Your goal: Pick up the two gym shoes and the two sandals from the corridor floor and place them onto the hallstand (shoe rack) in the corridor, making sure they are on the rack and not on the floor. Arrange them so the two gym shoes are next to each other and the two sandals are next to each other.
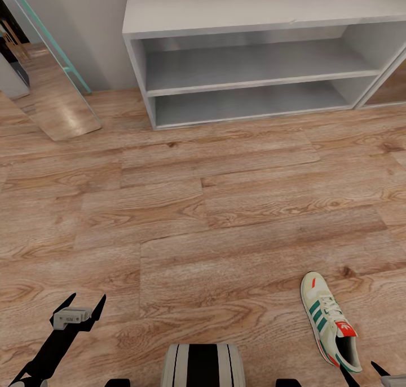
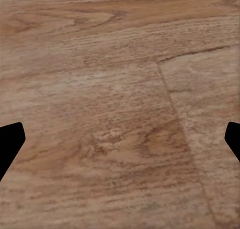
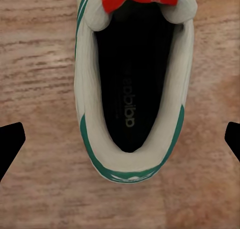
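One gym shoe [image 1: 330, 319] lies on the corridor floor [image 1: 186, 218] at the near right, toe pointing away from me. My right gripper [image 1: 361, 373] hangs open just above its heel. In the right wrist view the shoe's dark opening [image 3: 131, 84] and red tongue label sit between the spread fingers of that gripper [image 3: 120, 144]. My left gripper [image 1: 84, 305] is open over bare planks at the near left, its black fingertips [image 2: 10, 139] wide apart. The hallstand [image 1: 254, 9] stands against the far wall. The second gym shoe and both sandals are out of view.
A tall mirror [image 1: 56, 88] with a teal frame leans on the wall left of the hallstand. My own trunk base [image 1: 203, 364] shows at the bottom centre. A broad stretch of floor separates me from the rack.
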